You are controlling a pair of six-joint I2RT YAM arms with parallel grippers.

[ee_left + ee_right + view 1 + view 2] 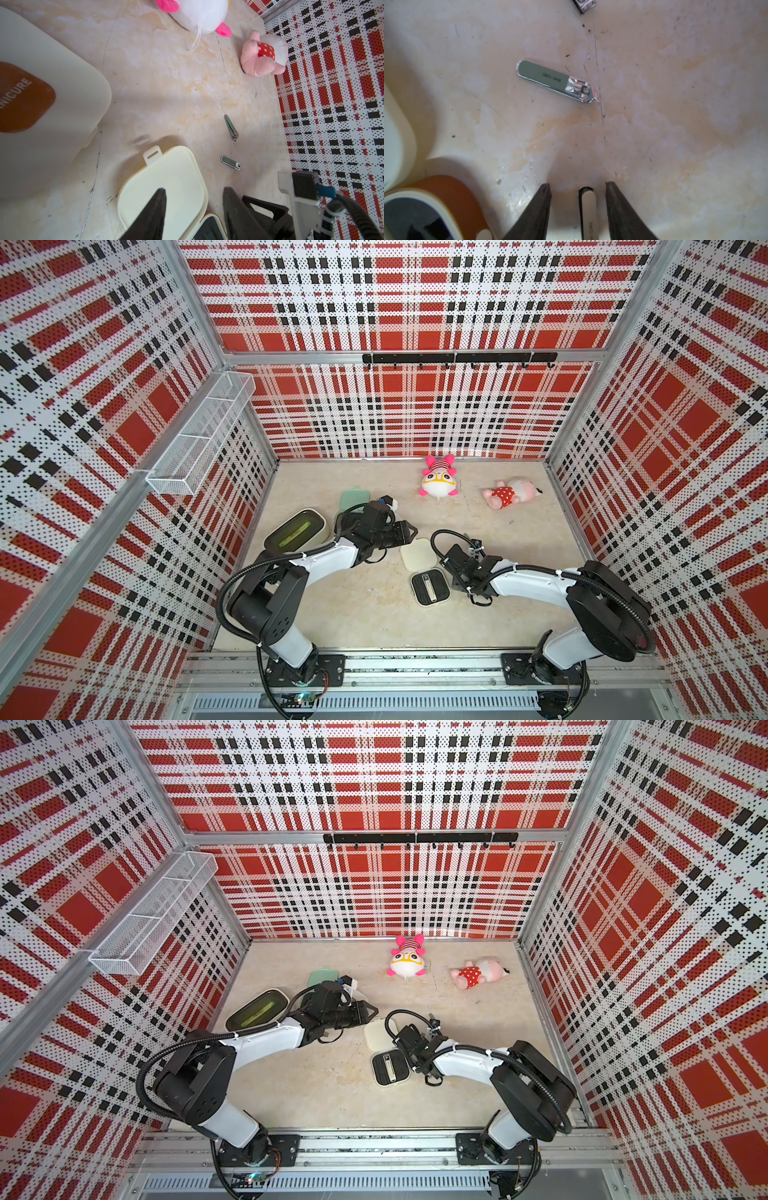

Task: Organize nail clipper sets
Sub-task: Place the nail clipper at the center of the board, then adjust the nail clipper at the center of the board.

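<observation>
A cream case lies open mid-table, its lid [419, 554] flat and its black ribbed base [430, 587] holding a silver clipper. My left gripper [194, 188] hangs open over the lid's [166, 182] edge and grips nothing. Beside it sits a second cream case [41, 104] with a brown label, shut. A mint green case [354, 499] lies behind the left arm. My right gripper [577, 184] is open just right of the open case, with a clipper [587, 207] lying loose on the table between its fingers. Two more clippers [556, 82] [231, 127] lie farther out.
A cream bin [296, 531] with a dark green inside stands at the left wall. Two pink plush toys [438, 481] [509, 493] lie at the back. A white wire basket [199, 435] hangs on the left wall and a black hook rail [457, 358] on the back wall.
</observation>
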